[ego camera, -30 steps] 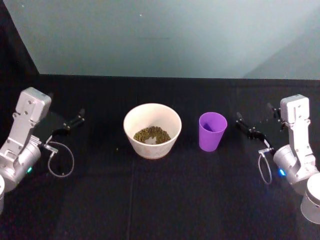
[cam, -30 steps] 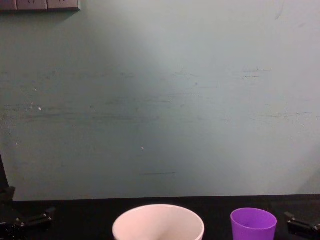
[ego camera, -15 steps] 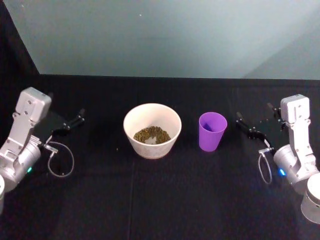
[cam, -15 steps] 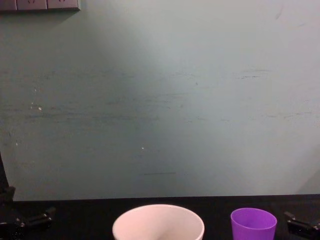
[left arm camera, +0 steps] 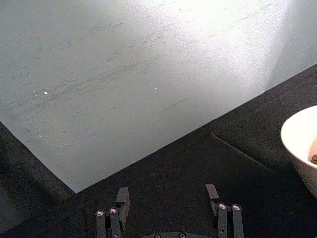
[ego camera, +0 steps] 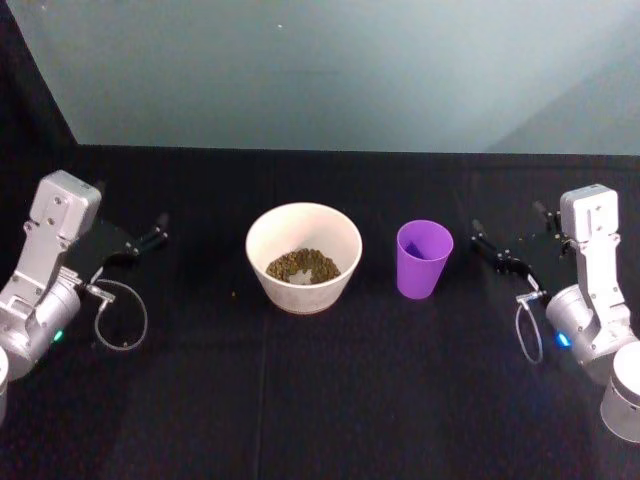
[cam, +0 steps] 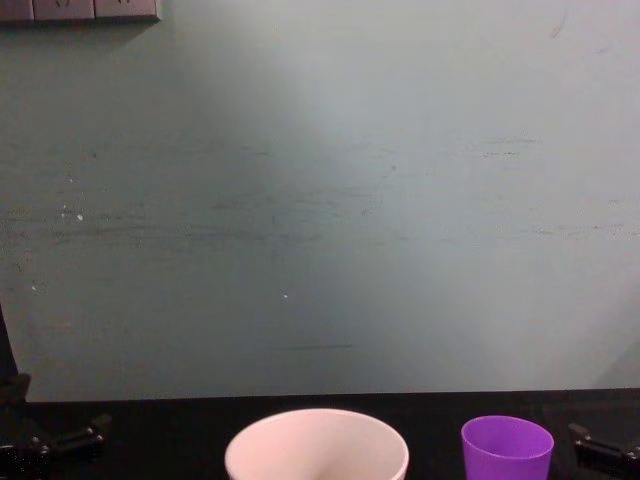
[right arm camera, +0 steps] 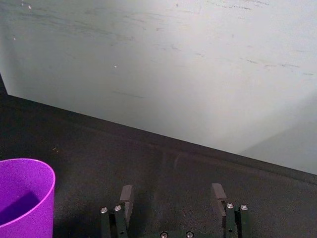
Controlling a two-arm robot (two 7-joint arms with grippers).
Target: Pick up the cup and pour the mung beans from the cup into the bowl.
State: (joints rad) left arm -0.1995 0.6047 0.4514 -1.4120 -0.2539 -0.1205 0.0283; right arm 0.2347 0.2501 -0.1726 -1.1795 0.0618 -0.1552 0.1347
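purple cup point(ego camera: 424, 259) stands upright on the table point(ego camera: 320, 400) just right of the bowl point(ego camera: 304, 257), beans already in the bowl. right gripper point(ego camera: 512, 241) fingers spread, empty, beside the cup; left gripper point(ego camera: 130, 236) spread, parked. looks done, so best keep clear of the cup.

Left gripper point(left arm camera: 168, 196) spread wide, empty, bowl point(left arm camera: 299, 146) nearby

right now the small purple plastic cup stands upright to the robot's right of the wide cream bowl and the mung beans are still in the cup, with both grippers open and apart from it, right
Not quite. The mung beans lie in the wide cream bowl, as the head view shows; the small purple plastic cup looks empty. The rest holds: the cup stands upright to the bowl's right, and the left gripper and right gripper are open, apart from it.
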